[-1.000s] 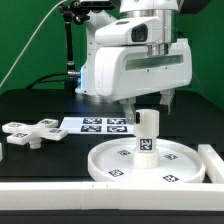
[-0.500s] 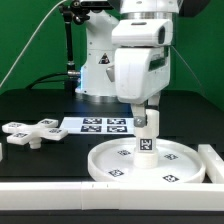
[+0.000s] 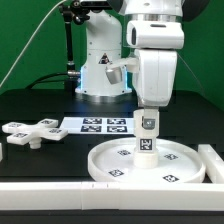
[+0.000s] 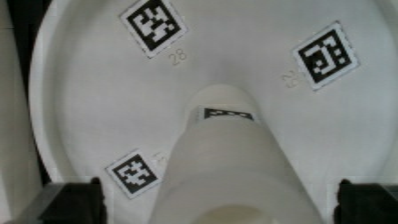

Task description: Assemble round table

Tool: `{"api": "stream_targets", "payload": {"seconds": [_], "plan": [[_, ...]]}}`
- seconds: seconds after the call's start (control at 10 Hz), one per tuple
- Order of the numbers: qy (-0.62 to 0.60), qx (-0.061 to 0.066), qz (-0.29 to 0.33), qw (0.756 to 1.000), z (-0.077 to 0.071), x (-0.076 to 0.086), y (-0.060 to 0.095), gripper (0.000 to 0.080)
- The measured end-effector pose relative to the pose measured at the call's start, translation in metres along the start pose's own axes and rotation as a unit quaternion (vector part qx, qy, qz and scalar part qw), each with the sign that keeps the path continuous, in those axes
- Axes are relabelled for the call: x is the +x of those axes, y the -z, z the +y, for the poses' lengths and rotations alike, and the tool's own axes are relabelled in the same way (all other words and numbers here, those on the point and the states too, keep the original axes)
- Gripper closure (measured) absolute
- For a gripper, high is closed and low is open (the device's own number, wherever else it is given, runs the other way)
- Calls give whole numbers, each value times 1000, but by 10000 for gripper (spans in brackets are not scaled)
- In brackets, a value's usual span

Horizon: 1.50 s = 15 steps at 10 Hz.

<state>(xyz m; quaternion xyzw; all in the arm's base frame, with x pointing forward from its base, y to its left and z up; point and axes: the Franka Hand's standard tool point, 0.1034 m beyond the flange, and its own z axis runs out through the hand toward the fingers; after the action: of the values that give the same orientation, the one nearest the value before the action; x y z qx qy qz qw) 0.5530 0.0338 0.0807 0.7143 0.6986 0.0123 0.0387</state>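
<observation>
The large rimmed round disc (image 3: 110, 170) lies flat at the front of the black table, several tags on its face. The short cylinder post (image 3: 148, 138) stands upright at its middle. My gripper (image 3: 149, 113) hangs straight above the post, with its fingers down beside the post's top. In the wrist view the post (image 4: 228, 150) rises between my dark fingers (image 4: 75, 200) with a gap on each side, so the gripper (image 4: 221, 205) is open and holds nothing. The disc (image 4: 107, 90) fills that view. The cross-shaped piece (image 3: 30, 131) lies at the exterior view's left.
The marker board (image 3: 95, 125) lies flat behind the disc. A long white bar (image 3: 60, 195) runs along the table's front edge and turns up at the exterior view's right (image 3: 212, 160). The robot's base (image 3: 100, 75) stands at the back.
The hand has turned about its vertical axis above the post, from broadside to narrow side on. The post and disc have not moved.
</observation>
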Motion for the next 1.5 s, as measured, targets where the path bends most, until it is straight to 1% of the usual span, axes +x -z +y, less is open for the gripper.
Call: {"api": "stream_targets", "payload": {"seconds": [0.1,0.2,0.3,0.6,0.7,0.8,0.9,1.0,1.1,1.2,1.3,1.5], "plan": [[-1,0,0,1000,0,-2,0,286],[-3,0,0,1000,0,-2,0,286],[-4,1,0,1000,0,-2,0,390],[-17,1,0,1000,0,-3,0,390],[-35,1,0,999,0,-3,0,390],[-85,1,1,996,-1,-3,-1,390],[-184,5,2,983,-2,-1,-1,390],[-261,16,-3,965,-4,0,-1,390],[-327,34,-13,944,-7,1,-1,390],[-386,45,-22,921,-6,3,-1,390],[-417,48,-26,907,-4,5,-1,390],[-471,47,-27,880,-4,5,-1,390]]}}
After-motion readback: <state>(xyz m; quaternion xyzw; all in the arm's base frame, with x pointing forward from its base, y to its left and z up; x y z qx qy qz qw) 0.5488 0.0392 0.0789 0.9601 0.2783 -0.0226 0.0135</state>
